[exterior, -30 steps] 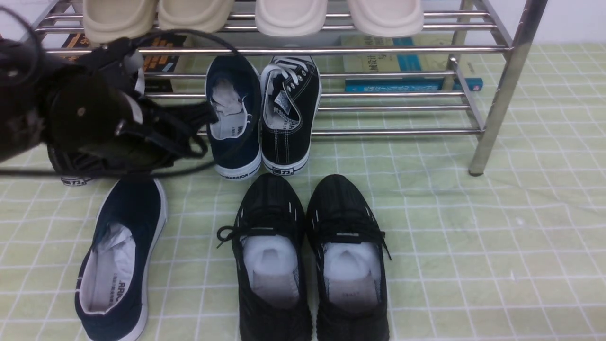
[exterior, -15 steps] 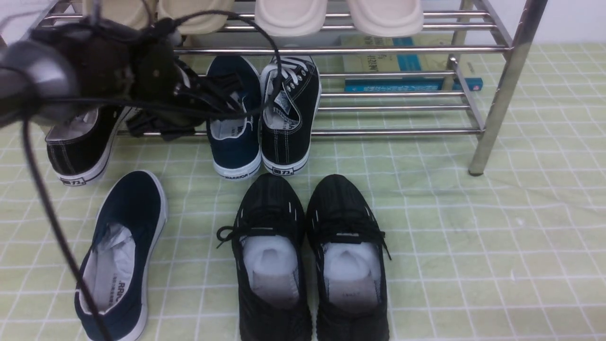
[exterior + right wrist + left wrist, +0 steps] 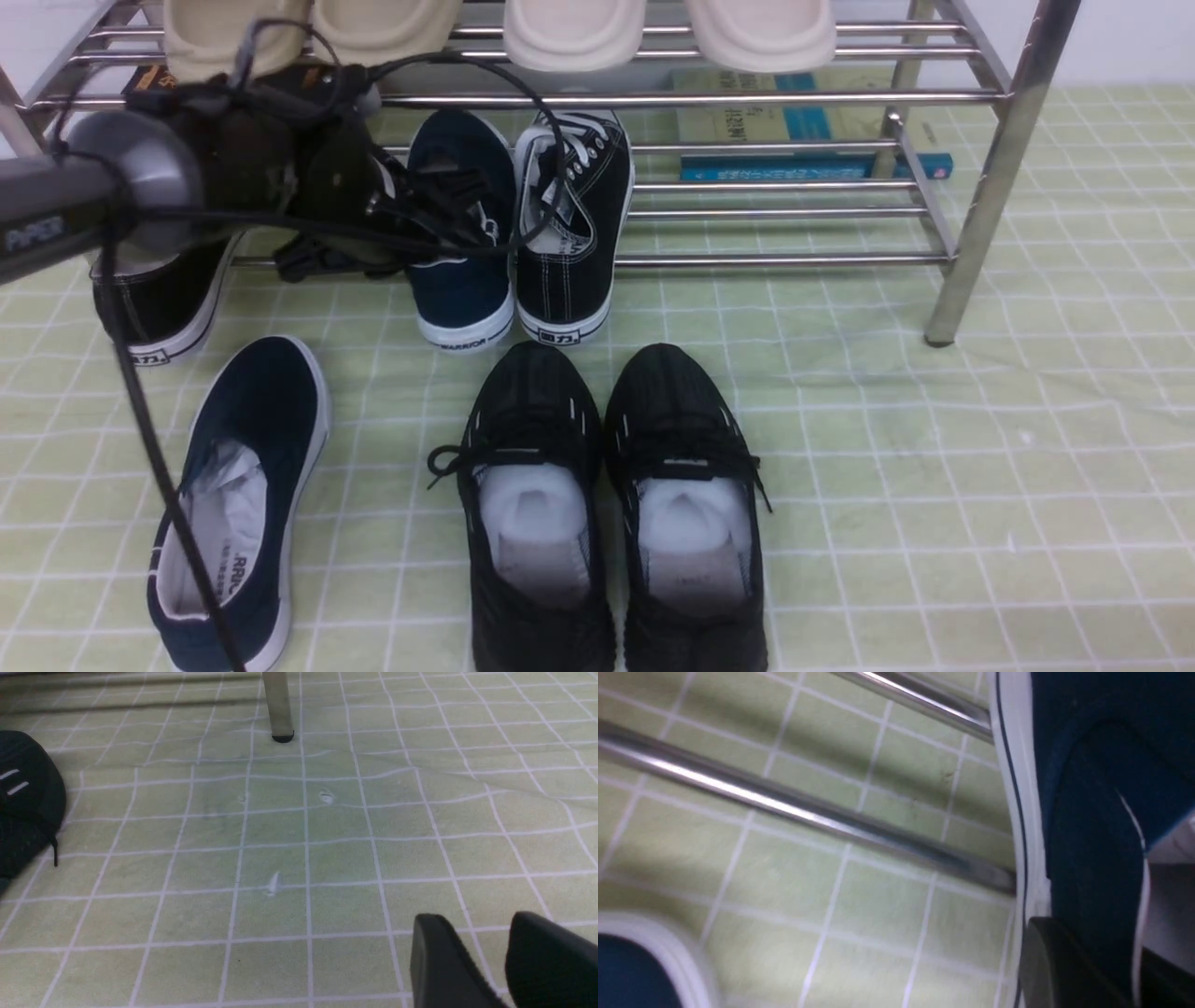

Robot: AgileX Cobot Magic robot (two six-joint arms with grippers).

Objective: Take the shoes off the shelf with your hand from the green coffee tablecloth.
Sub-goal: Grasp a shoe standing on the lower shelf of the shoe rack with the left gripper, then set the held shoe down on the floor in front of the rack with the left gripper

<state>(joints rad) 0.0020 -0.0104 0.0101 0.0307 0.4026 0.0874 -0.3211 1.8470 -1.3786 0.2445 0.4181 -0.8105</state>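
Note:
One navy shoe (image 3: 462,289) stands heel-out on the lower rails of the chrome shelf (image 3: 747,261). Its mate (image 3: 252,439) lies on the green coffee tablecloth (image 3: 934,467) at the front left. My left gripper (image 3: 439,210) reaches from the left into the shelved shoe's opening. In the left wrist view it (image 3: 1092,956) is shut on the navy shoe's (image 3: 1092,835) side wall, with one finger (image 3: 1045,970) outside and the other inside. My right gripper (image 3: 481,924) hovers over bare cloth, open and empty.
A black white-laced sneaker (image 3: 569,224) stands right beside the gripped shoe, and another (image 3: 159,299) is behind my left arm. Two black mesh sneakers (image 3: 532,504) sit in front. Beige slippers (image 3: 569,28) fill the upper tier, with books (image 3: 794,121) behind. A shelf leg (image 3: 971,205) stands on the right.
My left gripper swung forward and right from above the cloth to the shelved navy shoe, dipped into its opening and closed on its side wall.

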